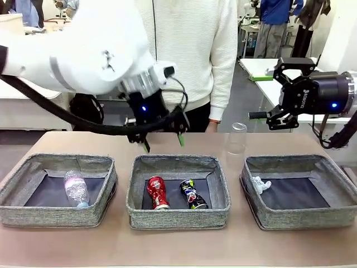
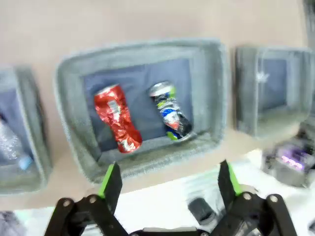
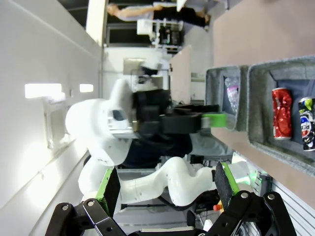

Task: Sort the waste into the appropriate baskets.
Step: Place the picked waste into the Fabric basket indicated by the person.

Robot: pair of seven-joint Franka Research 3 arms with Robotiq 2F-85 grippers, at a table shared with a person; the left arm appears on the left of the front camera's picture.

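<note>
Green pads of the left gripper [image 1: 163, 143] spread wide, nothing between them; hanging high over the near part of the middle basket [image 1: 178, 219]. Below it: red crushed can [image 1: 158, 192] and dark multicoloured crushed can [image 1: 193, 194], side by side on the dark bottom, not touching. Off to its left and lower, clear plastic bottle [image 1: 76, 188] lying in the left basket [image 1: 56, 215].

Right gripper [image 1: 259, 96] likewise spread and empty, held high and turned sideways, above and beyond the right basket [image 1: 301, 219]. Well below it, crumpled white paper ball [image 1: 260, 184] against that basket's wall on the middle-basket side.

Left to sort, by the look of things: clear plastic cup [image 1: 237, 138], standing on the table [image 1: 178, 248] between the two grippers, lower than both, outside every basket.

Hazards from here:
- Thin, light, slick cup: likely to tip or skid off if touched by one finger first, and to buckle or pop free if squeezed hard.
- See-through walls: easy to misjudge and close on air.
- Person's hand [image 1: 213, 125] just beside the cup, close to the left gripper's right: could be brushed on a reach from either side.
- Both arms within reach of the cup: could collide if sent together.
- Presumably belongs with the bottle, on the far side of the left gripper: long carry over the cans, so a loose grip could drop it in the wrong basket.
</note>
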